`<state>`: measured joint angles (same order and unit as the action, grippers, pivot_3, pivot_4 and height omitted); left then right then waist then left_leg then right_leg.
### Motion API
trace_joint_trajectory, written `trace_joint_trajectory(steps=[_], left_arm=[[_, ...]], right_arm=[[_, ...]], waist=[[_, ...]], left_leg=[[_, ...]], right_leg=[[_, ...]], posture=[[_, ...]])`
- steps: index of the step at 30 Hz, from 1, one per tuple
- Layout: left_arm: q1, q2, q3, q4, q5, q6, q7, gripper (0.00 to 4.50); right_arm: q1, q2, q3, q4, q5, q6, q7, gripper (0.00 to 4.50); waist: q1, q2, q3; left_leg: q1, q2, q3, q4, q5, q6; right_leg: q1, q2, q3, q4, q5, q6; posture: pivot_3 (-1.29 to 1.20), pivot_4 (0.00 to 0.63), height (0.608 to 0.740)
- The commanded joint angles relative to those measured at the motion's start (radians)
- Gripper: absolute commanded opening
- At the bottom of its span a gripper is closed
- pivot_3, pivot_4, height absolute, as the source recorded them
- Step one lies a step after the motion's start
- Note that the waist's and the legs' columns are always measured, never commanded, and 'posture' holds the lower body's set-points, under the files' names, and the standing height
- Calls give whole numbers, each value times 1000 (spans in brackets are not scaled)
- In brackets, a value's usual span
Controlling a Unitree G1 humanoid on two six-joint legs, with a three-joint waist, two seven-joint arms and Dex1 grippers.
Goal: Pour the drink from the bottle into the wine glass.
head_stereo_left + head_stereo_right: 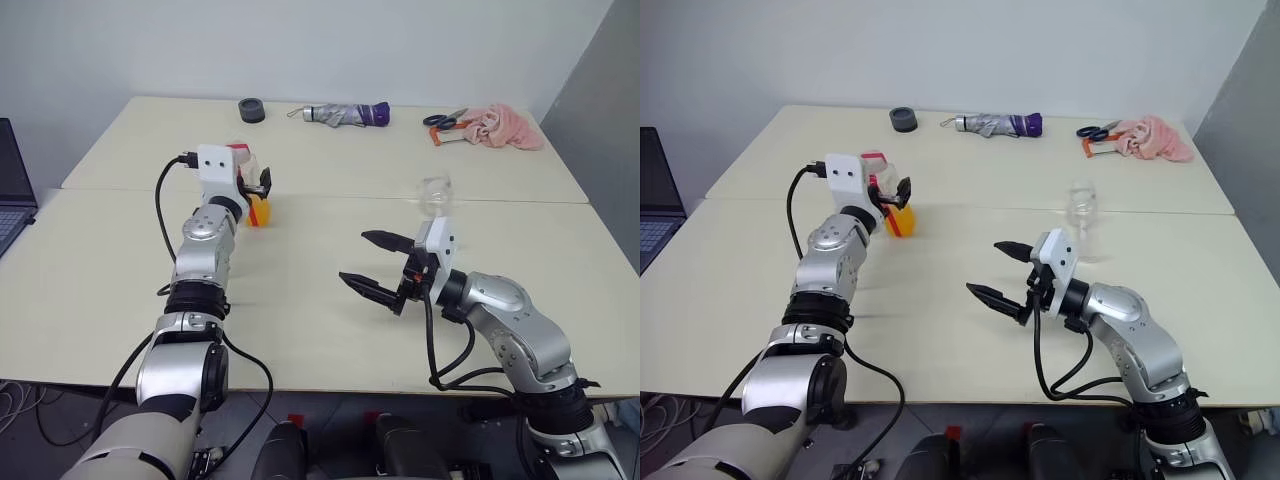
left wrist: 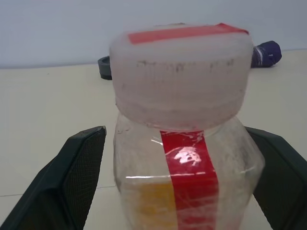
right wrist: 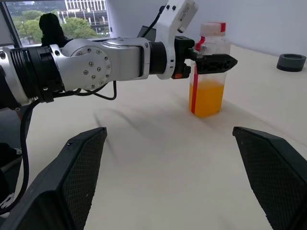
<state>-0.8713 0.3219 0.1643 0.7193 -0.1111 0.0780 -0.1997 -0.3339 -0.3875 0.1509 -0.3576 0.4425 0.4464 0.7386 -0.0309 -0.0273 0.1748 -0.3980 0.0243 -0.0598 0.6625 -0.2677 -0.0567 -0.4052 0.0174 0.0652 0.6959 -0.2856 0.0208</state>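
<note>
The bottle (image 1: pixel 256 193) stood upper left of centre on the table (image 1: pixel 330 300), the left gripper (image 1: pixel 262 181) spread around it, unclenched, seemingly lined up to grab. The wine glass (image 1: pixel 437 194) waited mid-right, the right gripper (image 1: pixel 372 264) below it agape, empty.

Bottle (image 2: pixel 184 143): base cut off by the left wrist view's lower edge; upper body largely hidden behind the left wrist housing in the head views.
Left gripper (image 3: pixel 211 60): far finger hidden behind bottle in right wrist view.
Wine glass (image 1: pixel 436 194): stem and foot hidden behind the right gripper's (image 1: pixel 380 265) white housing.
Laptop (image 1: pixel 12 185): cut off at frame edge.
Items beside pink cloth (image 1: pixel 1155 137): scissors and a small orange-and-white object.
</note>
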Motion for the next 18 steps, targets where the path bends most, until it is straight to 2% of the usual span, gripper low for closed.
trace_joint_trajectory(steps=[1,10,13,18], left_arm=[[-40,0,0,-8,1,-29,-6,4484],[-61,-15,5,14,-4,-39,1,4484],[-61,-16,5,16,-3,-41,3,3904],[-56,-13,8,16,-1,-30,19,2291]], right_arm=[[-15,2,-9,-25,-1,-21,-1,4500],[-21,9,-6,-13,-12,-32,-4,4500],[-21,10,-6,-11,-17,-35,-1,4500],[-18,12,-6,-13,-22,-34,1,4500]], waist=[[0,0,0],[0,0,0],[0,0,0],[0,0,0]], left_leg=[[0,0,0,0,0,0],[0,0,0,0,0,0],[0,0,0,0,0,0],[0,0,0,0,0,0]], right_leg=[[0,0,0,0,0,0],[0,0,0,0,0,0],[0,0,0,0,0,0],[0,0,0,0,0,0]], posture=[[0,150,740],[0,150,740],[0,150,740],[0,150,740]])
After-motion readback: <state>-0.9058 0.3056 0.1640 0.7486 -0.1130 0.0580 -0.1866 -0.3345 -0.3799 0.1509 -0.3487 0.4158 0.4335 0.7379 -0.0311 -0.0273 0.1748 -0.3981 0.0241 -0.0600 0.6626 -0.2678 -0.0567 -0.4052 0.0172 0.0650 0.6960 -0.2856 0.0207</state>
